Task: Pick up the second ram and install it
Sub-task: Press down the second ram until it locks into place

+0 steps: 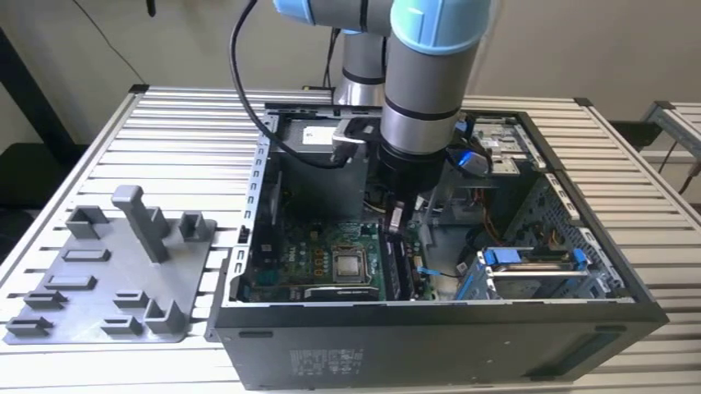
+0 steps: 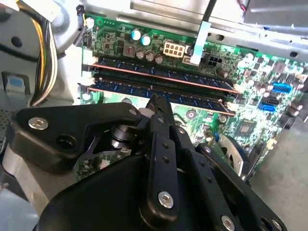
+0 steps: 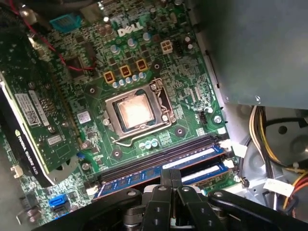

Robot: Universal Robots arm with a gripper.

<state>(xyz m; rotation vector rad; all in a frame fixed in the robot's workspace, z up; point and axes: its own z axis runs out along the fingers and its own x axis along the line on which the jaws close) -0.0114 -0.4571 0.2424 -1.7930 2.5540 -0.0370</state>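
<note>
- The second ram [image 2: 159,93] sits lengthwise in a slot on the motherboard [image 2: 250,120], parallel to and just beside another module [image 2: 159,72] in the neighbouring slot; in the first wrist view the two strips [image 3: 159,166] lie side by side below the CPU socket [image 3: 137,111].
- The end effector [image 2: 157,103] stands directly over the second ram, fingertips together at the strip's upper edge near mid-length. The fingers [image 3: 171,179] are narrow, fully closed, and do not clamp the strip; whether they press on it cannot be told.
- In the exterior view the end effector [image 1: 395,220] reaches down into the open case [image 1: 438,316], with the ram slots [image 1: 398,267] at about 6 o'clock from it.
- The CPU socket [image 1: 350,264] lies at about 9 o'clock from the slots in the exterior view.
- A graphics card [image 3: 29,120] stands on edge across the motherboard from the slots.
- Yellow and black cables [image 3: 269,144] run beside the slot ends.
- A drive bay with blue clips [image 1: 531,258] sits at about 3 o'clock from the slots in the exterior view.
- The case rests on a slatted table [image 1: 164,139].
- A grey tray [image 1: 98,279] with upright blocks lies on the table at about 9 o'clock from the case.
</note>
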